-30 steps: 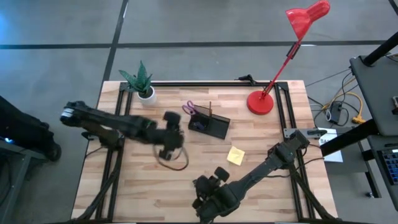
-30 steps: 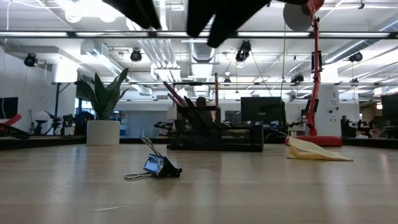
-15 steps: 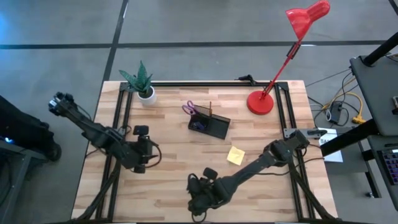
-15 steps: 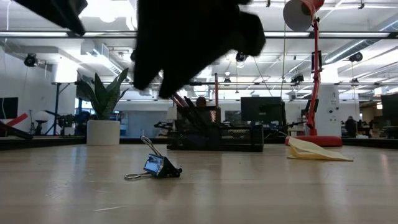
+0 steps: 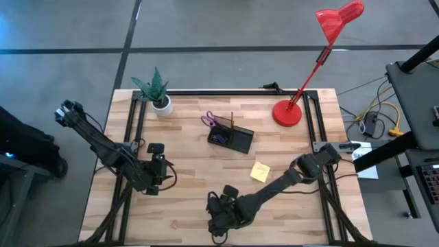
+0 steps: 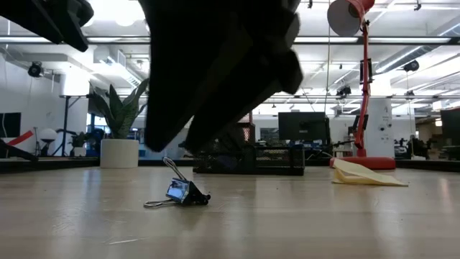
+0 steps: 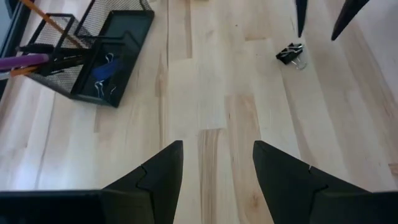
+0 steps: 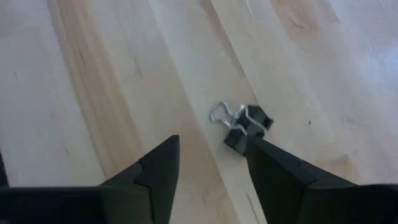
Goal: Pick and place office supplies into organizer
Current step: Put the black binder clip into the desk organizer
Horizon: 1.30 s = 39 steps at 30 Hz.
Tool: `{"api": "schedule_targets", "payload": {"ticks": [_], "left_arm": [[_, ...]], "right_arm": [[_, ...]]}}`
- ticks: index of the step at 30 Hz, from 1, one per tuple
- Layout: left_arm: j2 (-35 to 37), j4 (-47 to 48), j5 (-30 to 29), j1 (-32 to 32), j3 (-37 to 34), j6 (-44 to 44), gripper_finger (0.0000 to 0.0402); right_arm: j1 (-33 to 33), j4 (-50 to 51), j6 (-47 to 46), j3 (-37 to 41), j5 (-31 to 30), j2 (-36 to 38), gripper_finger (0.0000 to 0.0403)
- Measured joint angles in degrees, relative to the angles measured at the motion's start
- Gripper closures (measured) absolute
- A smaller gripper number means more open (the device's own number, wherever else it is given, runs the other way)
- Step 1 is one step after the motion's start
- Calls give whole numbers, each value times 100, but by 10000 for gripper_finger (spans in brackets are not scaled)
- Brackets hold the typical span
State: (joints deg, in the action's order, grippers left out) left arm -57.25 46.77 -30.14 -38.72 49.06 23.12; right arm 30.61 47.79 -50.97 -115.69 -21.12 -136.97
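Observation:
A small black binder clip [image 8: 246, 126] with silver wire handles lies on the wooden table, also seen in the low view [image 6: 183, 193] and the left wrist view [image 7: 290, 53]. My right gripper [image 8: 211, 155] hovers open just above and short of it, a dark mass in the low view [image 6: 223, 72]. My left gripper [image 7: 217, 155] is open and empty over the table's left half [image 5: 159, 175]. The black organizer [image 5: 230, 136] stands mid-table with purple scissors [image 7: 25, 61], an orange pencil [image 7: 53, 22] and a blue clip [image 7: 102, 70] in it. The yellow sticky-note pad [image 5: 259, 171] has a raised corner.
A white plant pot [image 5: 162, 104] stands at the far left corner and a red desk lamp [image 5: 287, 113] at the far right. Bare wood lies between the organizer and both grippers.
My left gripper has drawn back from beside the organizer toward the table's left and near edge, then held still. My right gripper has shifted a little left and come down over the binder clip. The clip has not moved.

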Motion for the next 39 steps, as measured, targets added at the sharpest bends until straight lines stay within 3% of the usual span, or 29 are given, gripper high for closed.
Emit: {"api": "schedule_targets", "payload": {"ticks": [7, 15, 20, 30, 39], "left_arm": [[-233, -197, 1, 0, 0, -123, 221], [-389, -287, 4, 0, 0, -130, 221], [-385, -286, -6, 4, 2, -137, 221], [-389, -287, -183, 11, 2, -137, 221], [-389, -287, -183, 11, 2, -134, 221]], "right_arm": [[-80, -212, 43, 354, -270, 0, 197], [-268, -217, 167, 538, -299, 0, 203], [-369, -173, 172, 491, -261, 0, 236], [-472, -114, 192, 478, -223, 0, 342], [-491, 46, -191, 457, 117, 10, 359]]}}
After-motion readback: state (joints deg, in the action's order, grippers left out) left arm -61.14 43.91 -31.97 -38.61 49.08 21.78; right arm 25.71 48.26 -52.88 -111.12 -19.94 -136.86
